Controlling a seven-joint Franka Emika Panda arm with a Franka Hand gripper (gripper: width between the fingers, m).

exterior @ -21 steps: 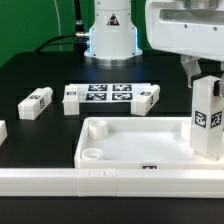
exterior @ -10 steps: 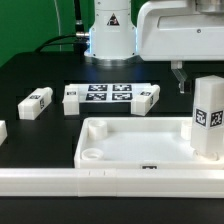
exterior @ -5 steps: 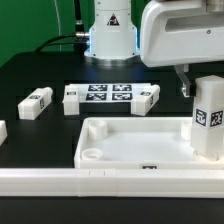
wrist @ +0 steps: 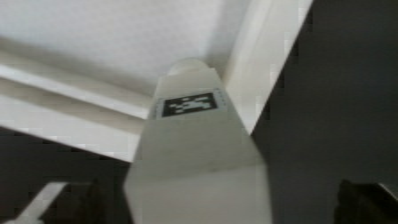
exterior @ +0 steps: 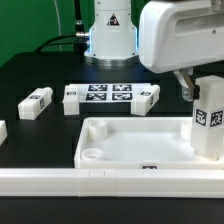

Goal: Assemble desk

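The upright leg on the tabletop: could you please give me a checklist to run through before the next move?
1. The upright leg stands vertical at the tabletop corner, exterior view's right: ok.
2. Leg fully seated in its socket: cannot tell.
3. The tool is open, fingers clear of the leg's sides: ok.
4. Leg centred between the fingers: no, nearer the finger at the wrist view's left.
5. The round socket at the exterior view's left is unoccupied: ok.

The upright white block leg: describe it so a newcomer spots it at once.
Find the large white plastic tray-like tabletop on the black table. At its end on the exterior view's right stands the white block leg. It alone is upright; the other legs lie flat.
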